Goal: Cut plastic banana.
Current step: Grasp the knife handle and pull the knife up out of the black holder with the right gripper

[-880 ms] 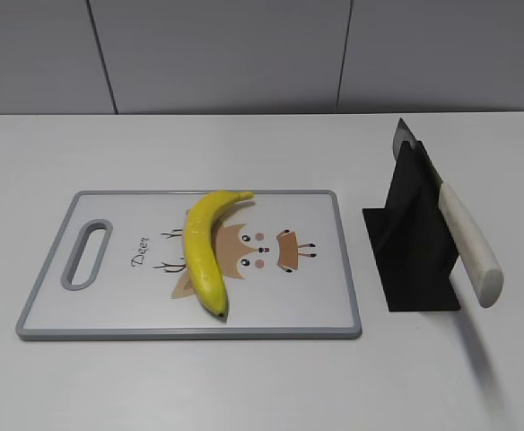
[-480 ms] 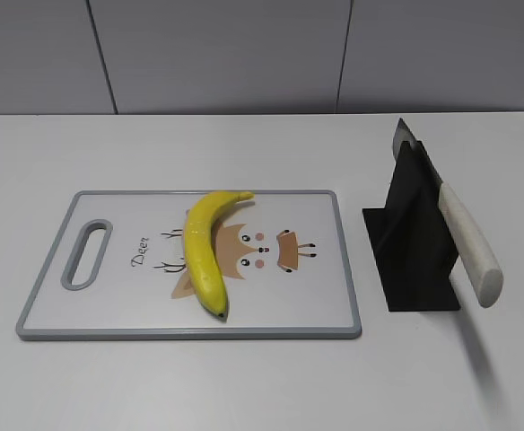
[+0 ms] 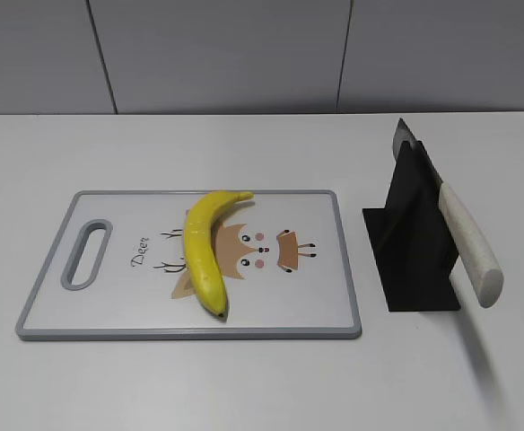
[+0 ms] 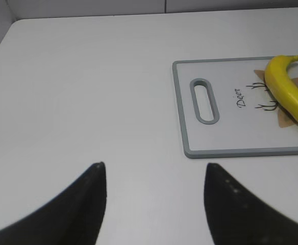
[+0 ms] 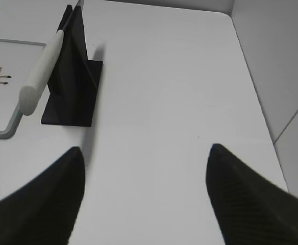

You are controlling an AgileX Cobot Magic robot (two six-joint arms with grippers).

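Observation:
The yellow plastic banana (image 3: 205, 247) lies whole on a white cutting board (image 3: 109, 305) with a grey rim; it also shows at the right edge of the left wrist view (image 4: 291, 92). A knife with a white handle (image 3: 467, 242) rests slanted in a black stand (image 3: 414, 247), right of the board; it also shows in the right wrist view (image 5: 41, 79). My left gripper (image 4: 154, 166) is open and empty over bare table left of the board. My right gripper (image 5: 145, 148) is open and empty, right of the stand. Neither gripper shows in the exterior view.
The board (image 4: 230, 127) has a handle slot (image 4: 205, 100) at its left end and a deer picture. The white table (image 3: 262, 386) ends at a grey wall (image 3: 244, 54) behind, and a wall runs along the table's right edge (image 5: 256, 76).

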